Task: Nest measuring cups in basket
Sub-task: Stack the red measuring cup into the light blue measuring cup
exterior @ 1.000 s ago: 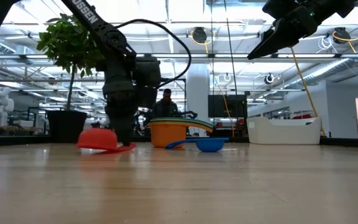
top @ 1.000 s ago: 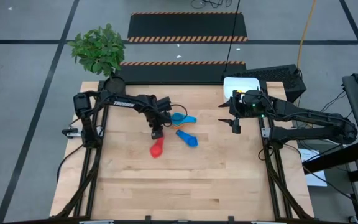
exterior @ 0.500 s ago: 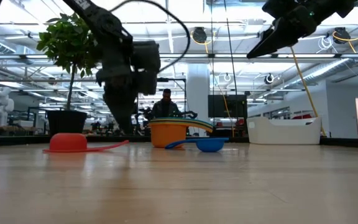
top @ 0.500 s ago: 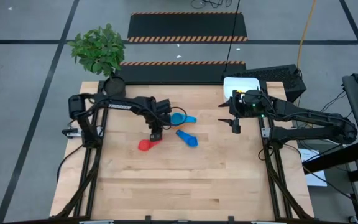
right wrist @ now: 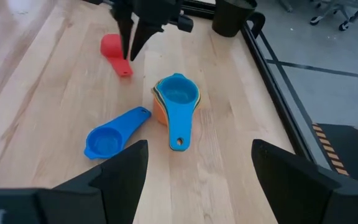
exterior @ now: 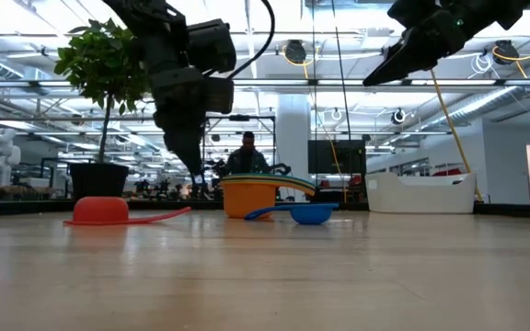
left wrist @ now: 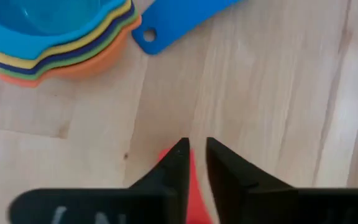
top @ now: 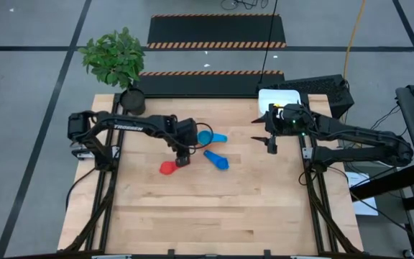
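One red cup (top: 167,167) just beneath left hand (top: 182,154).

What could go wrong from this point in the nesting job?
The red cup lies upside down on the table, apart from the nested stack; it may need flipping before it nests. The left claw hangs over its thin flat handle, which looks hard to pinch. The loose blue cup is also still out, and the basket sits far off by the right claw, so carrying the stack risks spilling it.
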Action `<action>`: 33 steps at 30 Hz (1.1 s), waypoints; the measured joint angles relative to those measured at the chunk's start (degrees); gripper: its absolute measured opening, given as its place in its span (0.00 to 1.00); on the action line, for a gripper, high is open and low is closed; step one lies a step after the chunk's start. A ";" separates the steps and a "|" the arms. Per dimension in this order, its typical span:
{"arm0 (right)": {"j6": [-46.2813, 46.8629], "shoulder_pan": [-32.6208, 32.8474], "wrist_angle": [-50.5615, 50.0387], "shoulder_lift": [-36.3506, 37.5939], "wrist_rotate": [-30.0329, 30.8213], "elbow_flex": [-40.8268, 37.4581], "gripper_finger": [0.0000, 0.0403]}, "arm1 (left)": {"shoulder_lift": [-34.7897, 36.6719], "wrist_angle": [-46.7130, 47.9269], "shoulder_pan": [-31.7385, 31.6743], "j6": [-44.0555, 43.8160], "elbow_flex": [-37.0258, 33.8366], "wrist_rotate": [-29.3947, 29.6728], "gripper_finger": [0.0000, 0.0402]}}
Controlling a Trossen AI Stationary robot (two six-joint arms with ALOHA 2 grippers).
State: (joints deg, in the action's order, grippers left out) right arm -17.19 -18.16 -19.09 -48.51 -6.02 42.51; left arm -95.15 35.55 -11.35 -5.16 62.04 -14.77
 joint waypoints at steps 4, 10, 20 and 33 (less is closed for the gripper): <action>-0.04 0.00 4.47 -0.06 0.00 -2.72 0.70 | -0.27 -0.72 2.91 -7.72 0.02 5.69 0.27; -0.35 -0.01 9.15 -0.04 0.00 -5.02 0.70 | -0.25 -0.78 10.80 -19.70 0.02 19.66 0.39; 1.51 0.01 11.12 -0.04 0.00 -5.02 0.70 | -3.11 -5.62 27.52 -21.45 0.07 45.02 0.40; 1.11 -0.01 12.45 -0.04 0.00 -5.02 0.70 | -16.14 -5.72 32.52 -24.82 0.50 55.14 0.57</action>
State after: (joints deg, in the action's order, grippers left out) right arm -16.08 -18.17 -6.63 -48.56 -6.02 37.50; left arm -111.29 29.83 21.17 -29.97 62.54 40.37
